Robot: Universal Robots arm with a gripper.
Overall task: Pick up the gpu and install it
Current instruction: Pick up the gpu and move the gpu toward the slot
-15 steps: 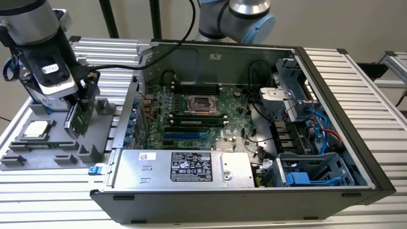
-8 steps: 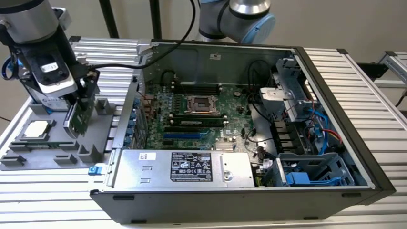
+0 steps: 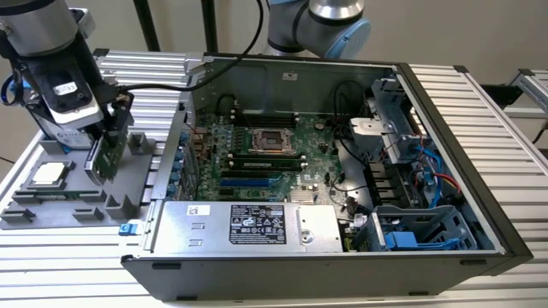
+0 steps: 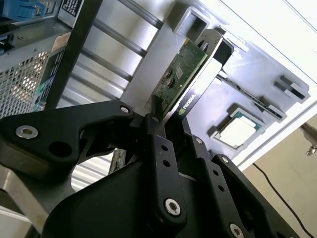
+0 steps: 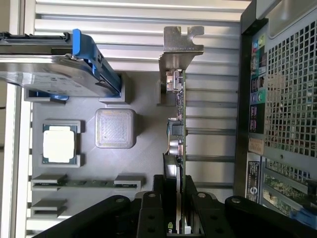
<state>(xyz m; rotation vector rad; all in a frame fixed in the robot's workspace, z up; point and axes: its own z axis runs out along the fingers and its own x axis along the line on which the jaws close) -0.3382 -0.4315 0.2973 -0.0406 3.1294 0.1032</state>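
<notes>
The gpu [image 3: 104, 157] is a thin green circuit card with a silver bracket at one end. It hangs on edge, slightly tilted, just over the grey parts tray [image 3: 77, 199] at the exterior view's left, outside the computer case. My gripper [image 3: 110, 128] is shut on its upper edge. In the first wrist view the gpu [image 5: 177, 124] appears edge-on, its bracket [image 5: 181, 42] at the far end, and the black fingers [image 5: 148, 208] clamp it from both sides. In the second wrist view the gpu [image 4: 181, 74] juts out from the gripper [image 4: 154, 119].
The open computer case [image 3: 445, 147] lies to the exterior view's right of the tray, showing its motherboard [image 3: 265, 160], a blue slot [image 3: 248, 183] and a power supply [image 3: 248, 224]. On the tray sit a CPU chip [image 3: 49, 173] and a blue-framed hard drive [image 5: 54, 64].
</notes>
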